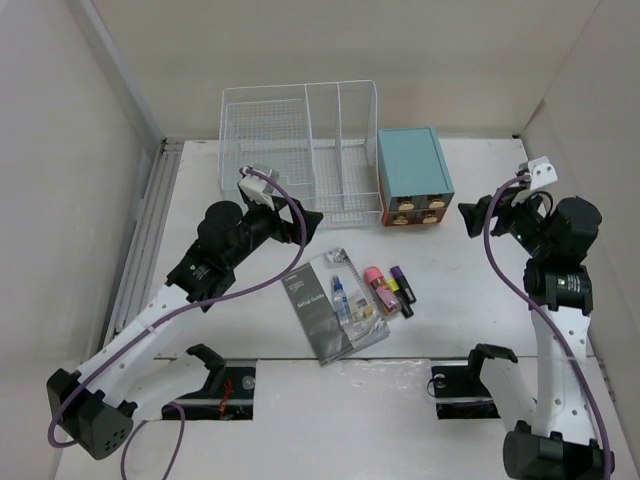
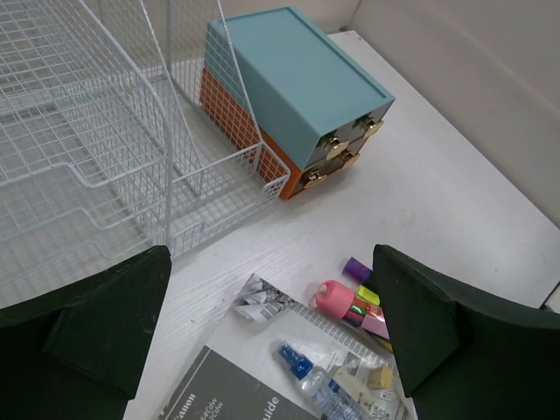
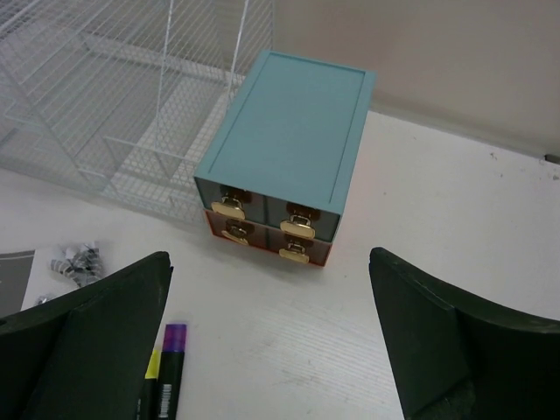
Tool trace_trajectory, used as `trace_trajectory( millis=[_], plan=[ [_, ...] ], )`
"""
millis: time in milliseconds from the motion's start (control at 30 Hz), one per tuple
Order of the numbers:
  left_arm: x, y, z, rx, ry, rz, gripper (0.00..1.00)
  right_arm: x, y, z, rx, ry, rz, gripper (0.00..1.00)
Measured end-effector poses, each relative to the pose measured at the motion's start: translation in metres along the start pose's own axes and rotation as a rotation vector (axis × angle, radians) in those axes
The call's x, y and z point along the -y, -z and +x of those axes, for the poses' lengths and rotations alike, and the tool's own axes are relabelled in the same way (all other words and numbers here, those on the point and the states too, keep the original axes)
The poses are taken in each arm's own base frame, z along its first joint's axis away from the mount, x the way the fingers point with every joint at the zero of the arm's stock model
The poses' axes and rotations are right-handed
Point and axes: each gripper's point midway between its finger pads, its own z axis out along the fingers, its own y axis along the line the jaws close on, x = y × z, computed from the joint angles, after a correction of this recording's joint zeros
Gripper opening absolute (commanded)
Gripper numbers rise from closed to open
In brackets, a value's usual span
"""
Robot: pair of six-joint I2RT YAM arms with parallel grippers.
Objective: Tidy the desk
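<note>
The white desk (image 1: 470, 305) holds a dark booklet (image 1: 318, 320), a clear bag with a small blue-capped bottle (image 1: 347, 297), a pink highlighter (image 1: 378, 287) and a purple-capped highlighter (image 1: 402, 290) at its middle. My left gripper (image 1: 305, 224) is open and empty, held above the desk just in front of the wire rack; in the left wrist view (image 2: 271, 262) the bag (image 2: 328, 385) and the pink highlighter (image 2: 337, 299) lie below it. My right gripper (image 1: 469, 218) is open and empty, to the right of the teal box, facing its drawers (image 3: 267, 226).
A white wire-mesh rack (image 1: 298, 150) stands at the back, with a teal box with orange drawers (image 1: 412, 177) at its right side. Two rectangular cutouts (image 1: 222, 390) lie along the near edge by the arm bases. Walls close in the left, right and back.
</note>
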Motion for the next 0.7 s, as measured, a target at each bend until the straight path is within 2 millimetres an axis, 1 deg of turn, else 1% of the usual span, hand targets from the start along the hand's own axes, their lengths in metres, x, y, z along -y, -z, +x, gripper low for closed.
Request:
trace_trajectory(
  millis=[67, 233, 333, 433, 533, 567, 633, 700],
  plan=[
    [0.0, 0.0, 0.0, 0.0, -0.005, 0.0, 1.0, 0.001, 0.0, 0.003, -0.011, 0.001, 0.0, 0.99],
    [0.0, 0.0, 0.001, -0.003, -0.014, 0.005, 1.0, -0.001, 0.004, -0.002, 0.005, 0.018, 0.002, 0.99],
    [0.001, 0.0, 0.005, -0.012, -0.016, 0.014, 1.0, -0.001, 0.004, -0.002, 0.006, 0.016, 0.002, 0.99],
    [0.001, 0.0, 0.009, -0.023, -0.017, 0.018, 1.0, 0.003, 0.0, 0.002, -0.009, 0.009, 0.012, 0.99],
    [0.0, 0.0, 0.009, -0.022, -0.027, 0.009, 1.0, 0.012, -0.005, 0.011, -0.042, 0.041, 0.032, 0.99],
    [-0.002, -0.001, 0.01, -0.022, -0.032, -0.009, 0.98, 0.018, -0.009, 0.018, -0.073, 0.051, 0.05, 0.99],
    [-0.006, -0.002, 0.014, -0.033, -0.043, -0.048, 0.89, 0.031, -0.016, 0.027, -0.126, 0.066, 0.09, 0.99],
    [-0.013, -0.006, 0.021, -0.07, -0.056, -0.112, 0.85, 0.043, -0.026, 0.039, -0.184, 0.071, 0.124, 0.99]
  ],
)
